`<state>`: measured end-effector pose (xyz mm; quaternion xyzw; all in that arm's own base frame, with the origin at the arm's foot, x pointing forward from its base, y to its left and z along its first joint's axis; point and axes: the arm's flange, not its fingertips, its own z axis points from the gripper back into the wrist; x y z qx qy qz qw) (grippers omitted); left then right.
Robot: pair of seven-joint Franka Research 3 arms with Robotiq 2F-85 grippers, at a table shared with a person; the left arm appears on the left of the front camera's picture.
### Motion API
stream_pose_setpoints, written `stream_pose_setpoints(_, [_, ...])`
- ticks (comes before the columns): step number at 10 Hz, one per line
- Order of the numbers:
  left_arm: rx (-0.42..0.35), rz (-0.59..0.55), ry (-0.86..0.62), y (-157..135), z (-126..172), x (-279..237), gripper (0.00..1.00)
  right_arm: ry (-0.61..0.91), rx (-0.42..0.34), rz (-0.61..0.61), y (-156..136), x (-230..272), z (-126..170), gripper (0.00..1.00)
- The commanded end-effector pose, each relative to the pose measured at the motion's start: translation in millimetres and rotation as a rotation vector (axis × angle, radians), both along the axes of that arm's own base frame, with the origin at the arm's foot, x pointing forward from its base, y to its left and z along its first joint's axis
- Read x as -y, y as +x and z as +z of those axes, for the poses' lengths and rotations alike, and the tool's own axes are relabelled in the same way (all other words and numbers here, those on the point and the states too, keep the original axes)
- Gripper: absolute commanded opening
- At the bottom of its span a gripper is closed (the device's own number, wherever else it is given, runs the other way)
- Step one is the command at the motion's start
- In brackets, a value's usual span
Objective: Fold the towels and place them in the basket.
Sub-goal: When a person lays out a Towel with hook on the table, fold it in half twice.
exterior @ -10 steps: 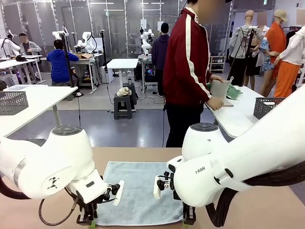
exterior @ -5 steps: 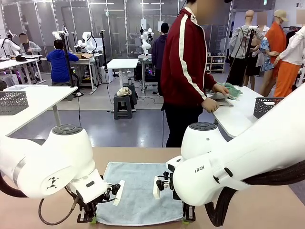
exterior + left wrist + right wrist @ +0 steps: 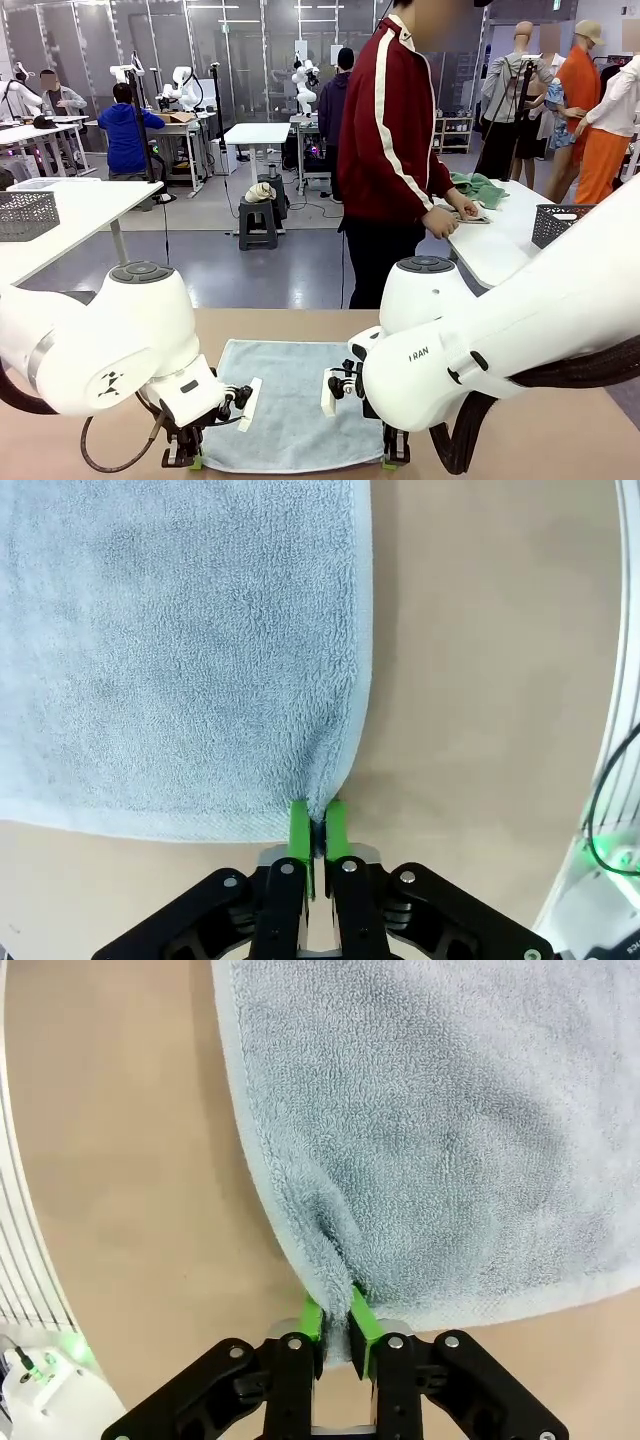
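Since a second ago the person (image 3: 395, 130) behind has lowered the pale cloth they held upright onto the far table (image 3: 500, 250), and their hands now rest on it beside a green towel (image 3: 480, 187). Both arms have stayed put. On the near tan table, the left gripper (image 3: 318, 815) pinches one near corner of the flat pale blue-grey towel (image 3: 290, 400). The right gripper (image 3: 337, 1320) pinches the other, and the cloth puckers at each. Lettering on the right arm (image 3: 419, 353) seems to read "FRAN". A dark basket (image 3: 560, 225) stands on the far table.
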<state>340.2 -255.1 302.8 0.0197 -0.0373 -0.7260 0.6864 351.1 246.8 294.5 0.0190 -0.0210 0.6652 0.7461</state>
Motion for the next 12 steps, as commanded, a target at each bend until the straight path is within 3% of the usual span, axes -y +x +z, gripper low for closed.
stream_pose_setpoints(1, [0.022,0.005,0.011,1,13,0,0.07,-0.024,0.005,0.035,1,-2,15,0.1])
stream_pose_setpoints(8, [0.139,-0.034,0.066,21,106,2,0.07,-0.077,0.071,0.113,19,-11,91,0.1])
stream_pose_setpoints(12, [0.144,-0.041,0.037,23,114,5,0.07,-0.06,0.081,0.1,20,-15,101,0.1])
